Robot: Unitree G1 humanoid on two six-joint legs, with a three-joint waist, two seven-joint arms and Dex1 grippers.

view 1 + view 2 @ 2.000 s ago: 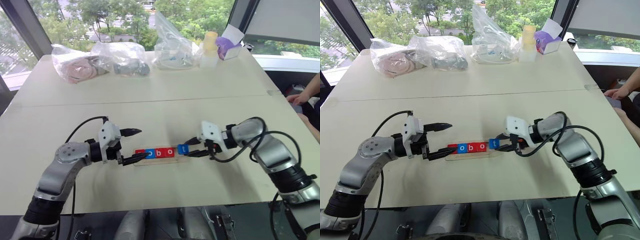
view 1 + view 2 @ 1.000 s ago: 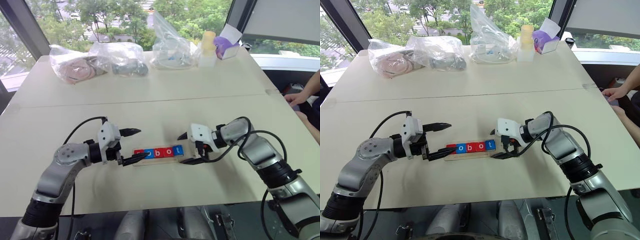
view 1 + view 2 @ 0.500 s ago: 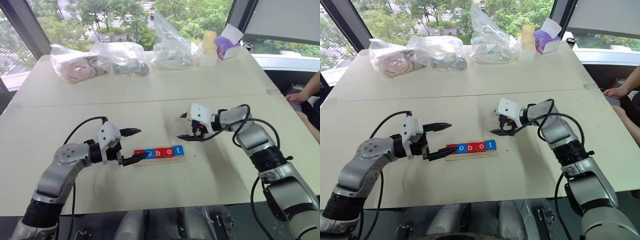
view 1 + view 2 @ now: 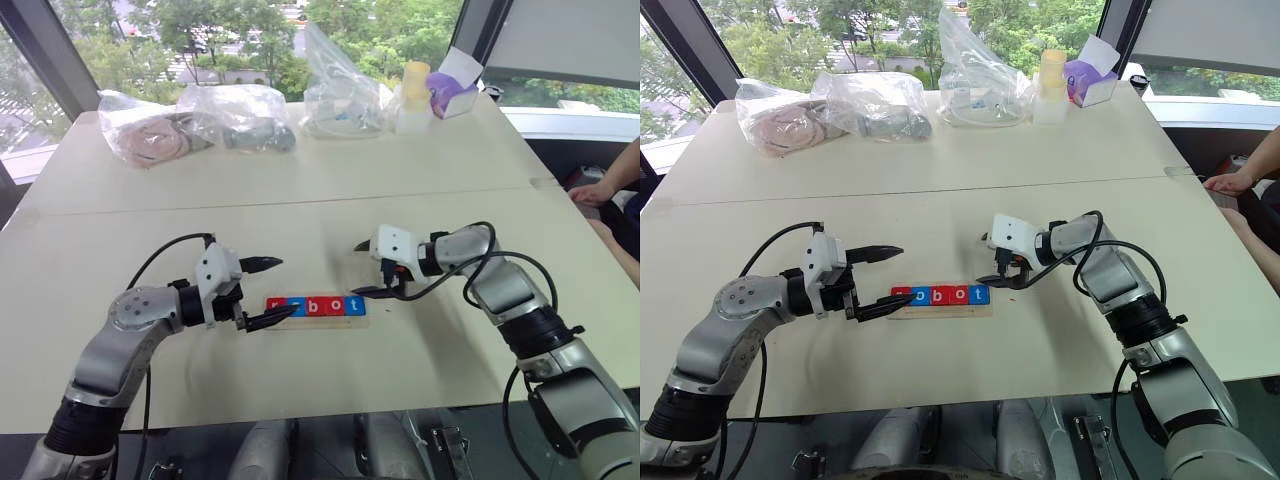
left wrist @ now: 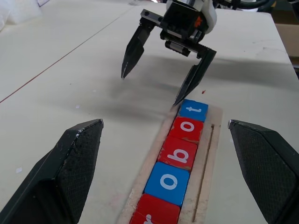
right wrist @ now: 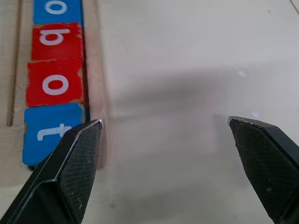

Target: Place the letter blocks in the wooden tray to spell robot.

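Red and blue letter blocks (image 4: 315, 305) spell robot in pale wooden tray (image 5: 205, 154), and both grippers' fingers (image 5: 194, 84) gape wide, holding nothing.

Both arms reach in toward the middle. The left hand (image 4: 268, 292) points to the right, and its two black fingers are spread wide apart. The right hand (image 4: 362, 268) points left and tips down a bit. Its fingers are spread wide too, holding nothing.
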